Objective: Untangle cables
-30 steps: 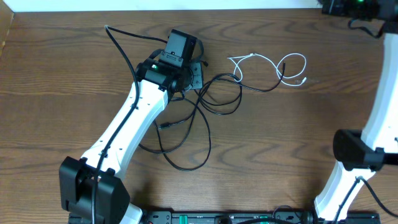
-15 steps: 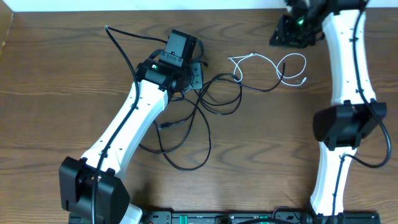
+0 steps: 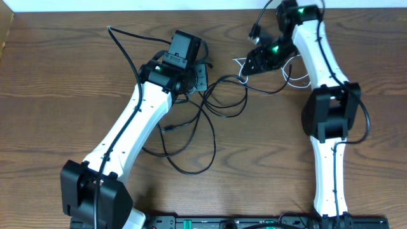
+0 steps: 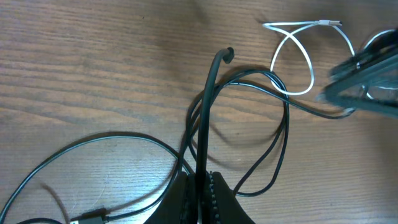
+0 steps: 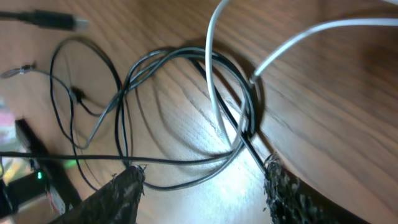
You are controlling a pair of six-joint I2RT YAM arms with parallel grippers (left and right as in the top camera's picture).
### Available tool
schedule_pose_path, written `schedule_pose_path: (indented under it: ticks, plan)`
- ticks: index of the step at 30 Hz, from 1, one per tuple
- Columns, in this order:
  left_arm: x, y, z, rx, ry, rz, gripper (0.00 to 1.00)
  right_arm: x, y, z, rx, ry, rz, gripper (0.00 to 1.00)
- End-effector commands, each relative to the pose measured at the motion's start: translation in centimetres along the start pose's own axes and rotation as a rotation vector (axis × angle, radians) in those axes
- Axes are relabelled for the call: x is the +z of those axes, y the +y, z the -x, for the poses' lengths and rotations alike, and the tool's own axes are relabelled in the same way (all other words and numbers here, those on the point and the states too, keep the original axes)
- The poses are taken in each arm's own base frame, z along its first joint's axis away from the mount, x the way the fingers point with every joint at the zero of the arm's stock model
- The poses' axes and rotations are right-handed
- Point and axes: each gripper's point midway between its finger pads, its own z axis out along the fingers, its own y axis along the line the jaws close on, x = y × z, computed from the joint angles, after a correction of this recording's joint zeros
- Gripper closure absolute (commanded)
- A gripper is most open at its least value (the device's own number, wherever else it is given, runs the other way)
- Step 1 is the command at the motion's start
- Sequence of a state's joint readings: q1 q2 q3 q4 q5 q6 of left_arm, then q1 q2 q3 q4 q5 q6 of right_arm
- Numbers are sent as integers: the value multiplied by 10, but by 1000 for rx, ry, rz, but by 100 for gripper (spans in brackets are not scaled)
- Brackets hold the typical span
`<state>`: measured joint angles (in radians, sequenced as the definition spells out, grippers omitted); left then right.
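Note:
Black cables [image 3: 212,140] lie in tangled loops at the middle of the table. My left gripper [image 3: 201,75] is shut on one black cable; in the left wrist view that cable [image 4: 208,106] rises straight out of the closed jaws [image 4: 202,179]. The thin white cable [image 4: 298,26] lies to the right, and one black loop crosses it. My right gripper [image 3: 250,63] hovers open over that crossing. In its wrist view the gripper [image 5: 202,183] has wide-apart fingers that straddle black loops [image 5: 250,102] and the white cable [image 5: 213,81], gripping nothing.
A black cable end [image 3: 109,28] trails to the right. A plug end [image 3: 168,128] lies beside my left arm [image 3: 130,127]. My right arm [image 3: 327,108] stretches up the right side. The table's far edge [image 3: 191,9] is close behind both grippers.
My right arm has swung in from the right edge to above the white cable and black loop, and its jaws have opened. The left gripper and its cable have not moved.

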<state>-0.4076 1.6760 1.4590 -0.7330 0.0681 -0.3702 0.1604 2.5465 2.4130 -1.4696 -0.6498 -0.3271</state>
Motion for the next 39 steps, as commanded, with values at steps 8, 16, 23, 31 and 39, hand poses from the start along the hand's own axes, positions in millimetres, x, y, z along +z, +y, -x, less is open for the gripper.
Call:
schedule_pose_path:
  ticks: [8, 16, 23, 31, 39]
  plan:
    - [4, 5, -1, -11, 5, 22, 93, 43, 24, 4, -246, -57, 314, 39]
    - [4, 4, -1, -11, 4, 21, 93, 22, 53, 14, -196, -98, 388, 99]
    - [4, 4, -1, -11, 2, 20, 93, -89, 112, 38, -259, -310, 410, 99]
    - [4, 4, -1, -11, 2, 21, 92, -218, 175, 44, -291, -576, 359, 99]
    - [4, 4, -1, -11, 2, 21, 93, -343, 217, 33, -340, -864, 330, 99]
